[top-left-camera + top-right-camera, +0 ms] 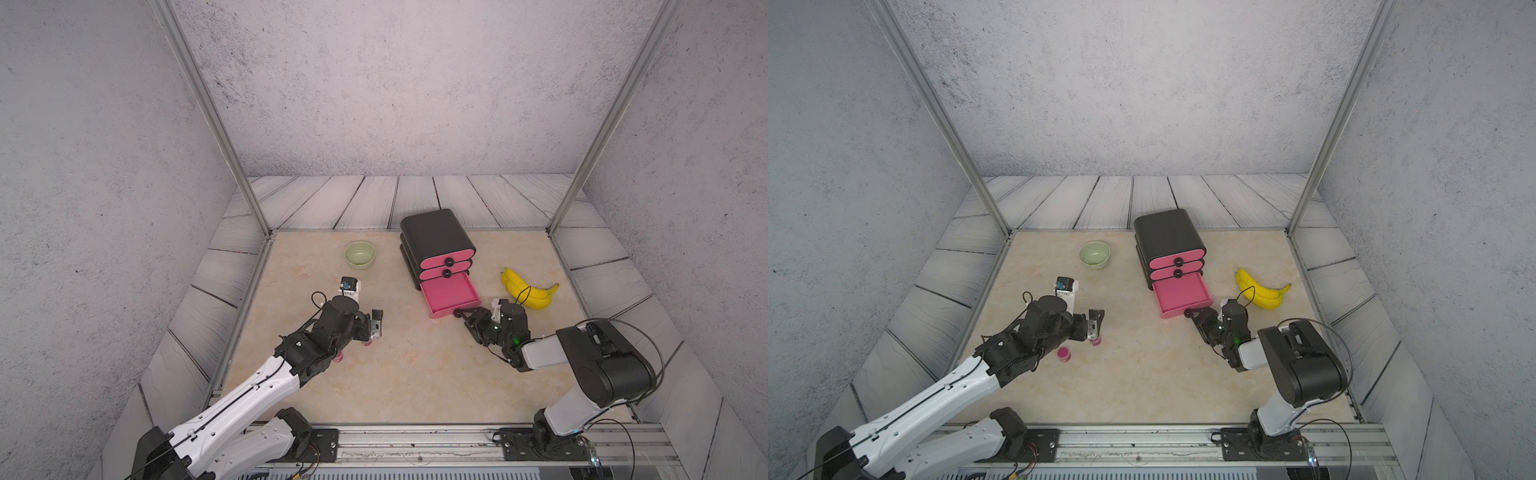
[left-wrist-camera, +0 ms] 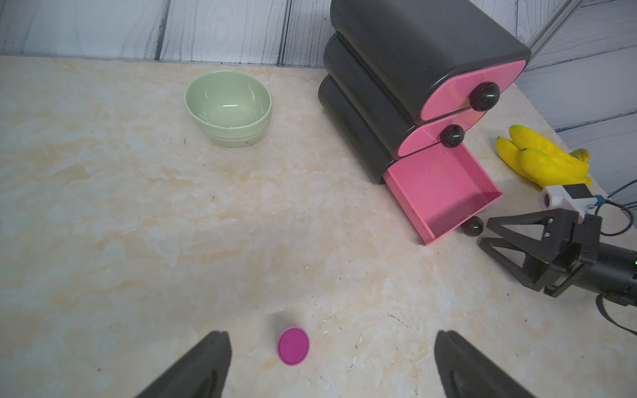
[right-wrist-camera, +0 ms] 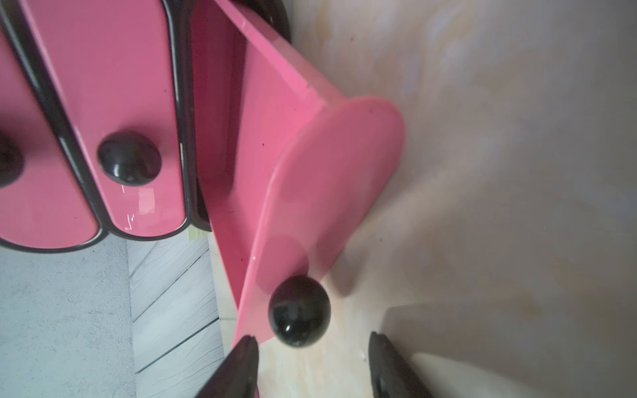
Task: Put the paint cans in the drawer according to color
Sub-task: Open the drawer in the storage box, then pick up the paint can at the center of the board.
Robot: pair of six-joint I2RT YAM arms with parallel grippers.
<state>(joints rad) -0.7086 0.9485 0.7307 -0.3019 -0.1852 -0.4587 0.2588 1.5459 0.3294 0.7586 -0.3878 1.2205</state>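
Hovering my left tool (image 2: 332, 336) wide-open over the magenta can (image 2: 293, 346), seven o'clock of the drawer (image 2: 396, 69), I judged it light, rigid, slick, best pinched sidewise.

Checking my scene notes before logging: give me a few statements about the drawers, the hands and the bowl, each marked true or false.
1. The bottom drawer is pulled out and empty. True.
2. The left hand grips a magenta paint can. False: its jaws stand wide open and the can stands untouched.
3. The green bowl holds a can. False: it is empty.
4. The right hand is open at the bottom drawer's knob. True.
5. The bananas lie beside the chest, on the right arm's side. True.
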